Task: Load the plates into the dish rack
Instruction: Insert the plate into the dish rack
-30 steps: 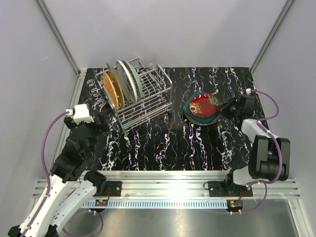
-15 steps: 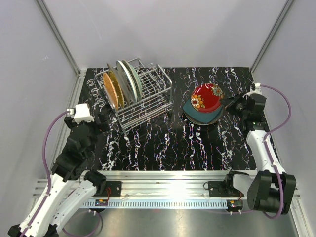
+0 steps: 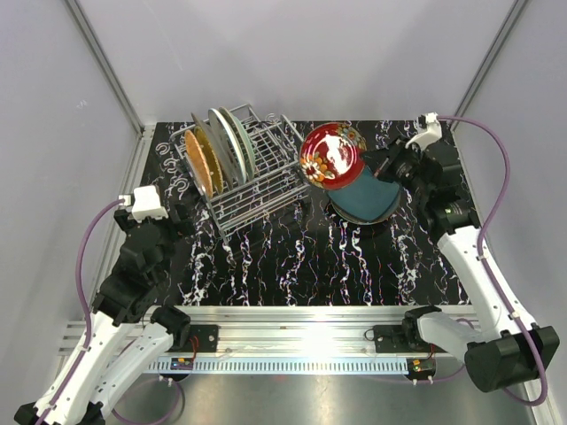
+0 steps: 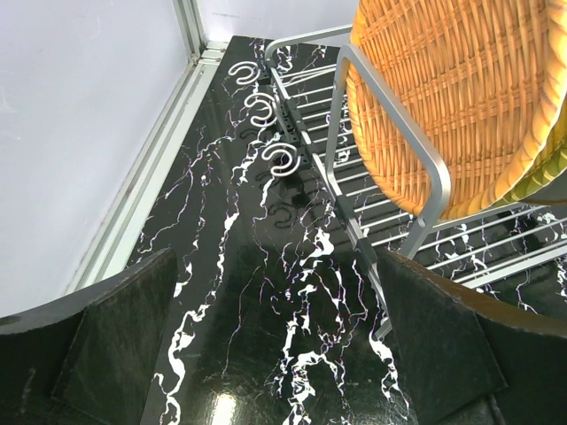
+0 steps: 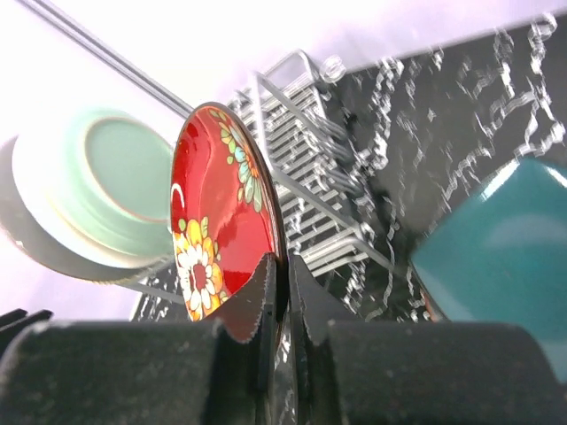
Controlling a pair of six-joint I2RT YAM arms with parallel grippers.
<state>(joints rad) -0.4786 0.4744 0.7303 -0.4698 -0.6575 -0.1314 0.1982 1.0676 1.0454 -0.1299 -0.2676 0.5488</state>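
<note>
"Red plate point(image 3: 330, 156) first. Where do you have it?"

"I have it in the right gripper point(image 3: 383, 166). The jaws are closed down onto its rim, which the wrist view shows pinched at the lower edge point(image 5: 221, 221). It is tilted face up in the air, just beside the right end of the dish rack point(image 3: 276, 165)."

"And what is in the rack?"

"I see several plates standing upright at its left end, the orange woven plate point(image 3: 198, 164) outermost and the pale blue-green plate point(image 3: 243, 142) nearest the bare slots. The dark teal plate point(image 3: 368, 199) lies flat on the table point(image 3: 292, 257), right of the rack and partly behind the red one."

"Left arm?"

"My left gripper point(image 4: 275, 354) hangs well above the table by the rack's left end, jaws spread wide with nothing between them. The orange plate point(image 4: 452, 80) leans against the rail just ahead."
</note>
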